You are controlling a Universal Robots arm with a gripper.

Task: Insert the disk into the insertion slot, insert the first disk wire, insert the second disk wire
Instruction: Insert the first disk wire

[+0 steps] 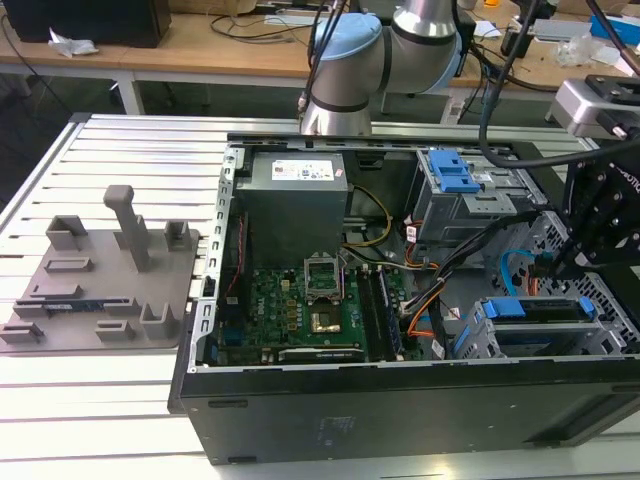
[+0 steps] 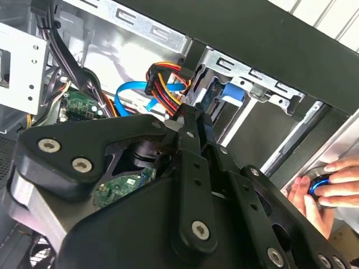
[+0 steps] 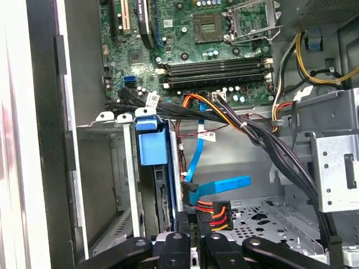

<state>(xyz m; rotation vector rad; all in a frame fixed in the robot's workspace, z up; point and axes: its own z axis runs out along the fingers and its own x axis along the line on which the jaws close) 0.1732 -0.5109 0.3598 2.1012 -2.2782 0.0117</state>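
Pushing straight, never skewed

The disk (image 3: 151, 143) sat inside the insertion slot (image 3: 106, 185). The fingers (image 2: 192, 143) appeared clenched on the orange-and-yellow disk wire (image 3: 216, 212), just beside the disk's rear edge. Its plug probably needed squaring up before a gentle, level push.

no legible txt; psu label (image 1: 302, 170) print too small.

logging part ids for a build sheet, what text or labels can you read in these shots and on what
No text reads clearly here.
White label on the power supply: print too small to read.
White tags on the cables: blurred.
Motherboard lettering: too small.
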